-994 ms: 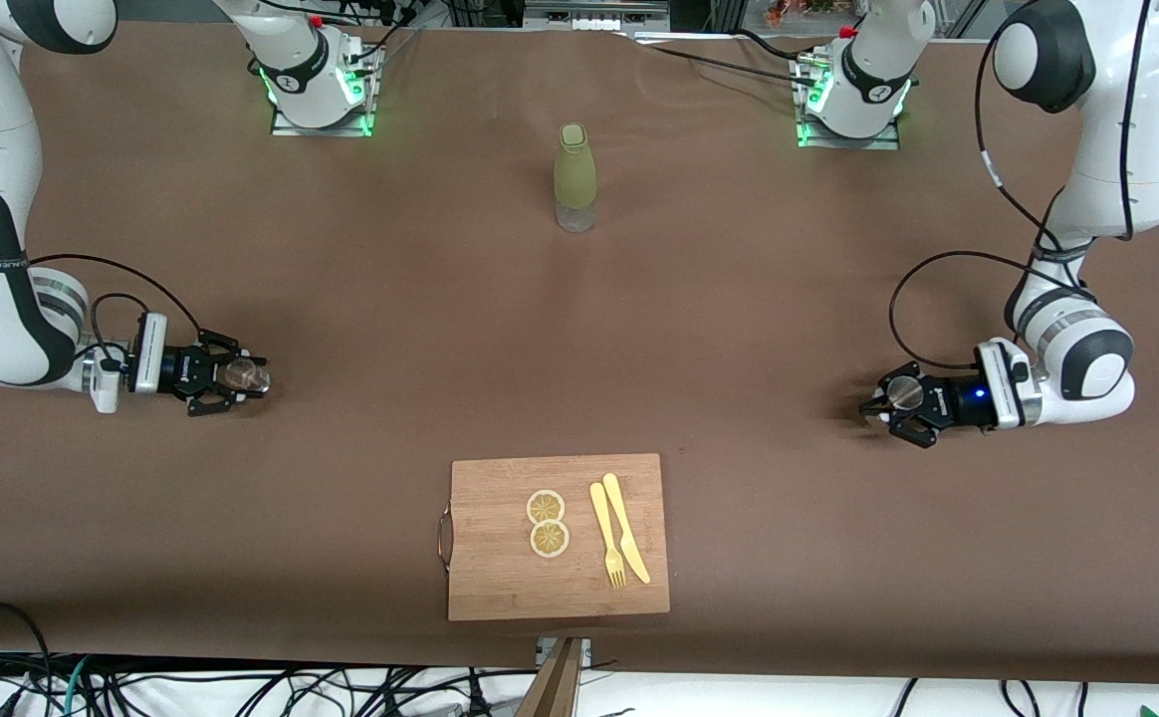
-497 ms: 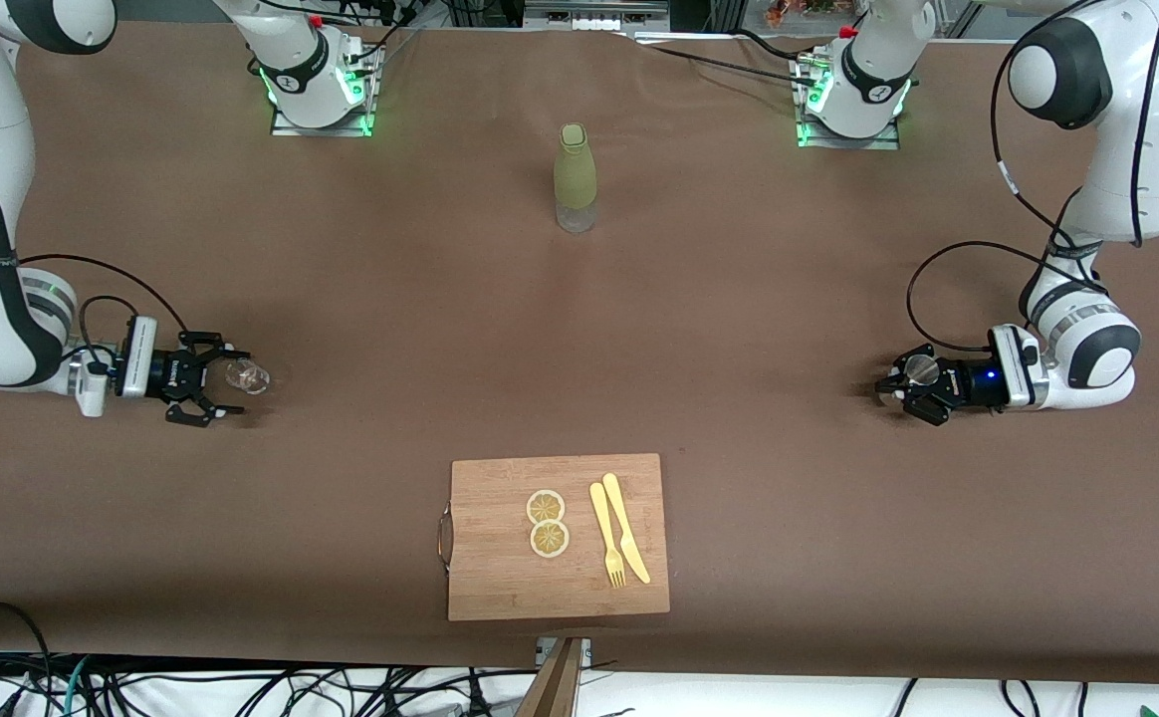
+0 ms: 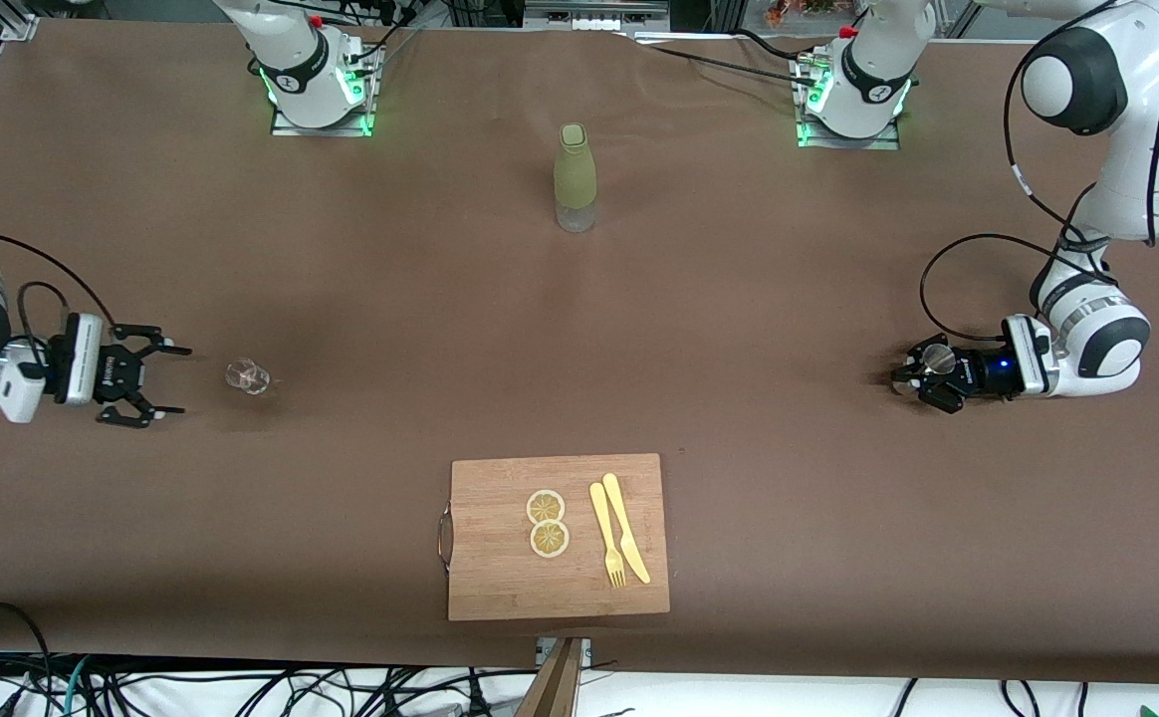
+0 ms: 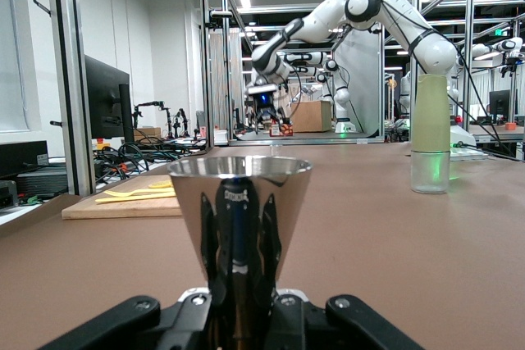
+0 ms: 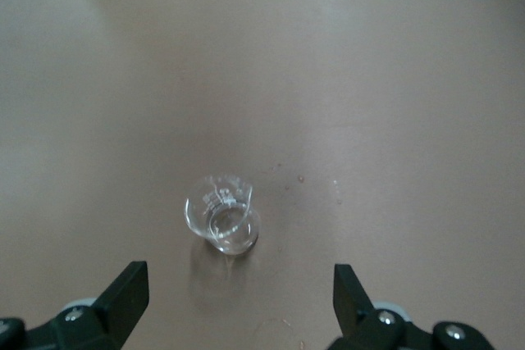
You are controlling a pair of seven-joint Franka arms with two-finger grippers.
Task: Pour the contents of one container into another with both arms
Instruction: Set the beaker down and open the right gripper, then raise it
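Observation:
A small clear glass beaker (image 3: 247, 376) stands alone on the brown table toward the right arm's end. My right gripper (image 3: 173, 378) is low beside it, open and apart from it; in the right wrist view the beaker (image 5: 223, 223) stands ahead of the spread fingers (image 5: 123, 297). Toward the left arm's end, my left gripper (image 3: 908, 376) is shut on a shiny metal cone cup (image 3: 934, 357). This cup (image 4: 240, 211) fills the left wrist view, upright between the fingers (image 4: 283, 309). A tall olive-green bottle (image 3: 575, 179) stands mid-table, near the bases.
A wooden cutting board (image 3: 500, 558) lies near the front edge and carries two lemon slices (image 3: 547, 523) and a yellow plastic fork and knife (image 3: 619, 538). The arm bases (image 3: 316, 85) stand along the back edge. The bottle (image 4: 431, 133) also shows in the left wrist view.
My right gripper let go of the glass beaker and drew back toward the right arm's end. My left gripper kept hold of the metal cup and shifted with it toward the left arm's end.

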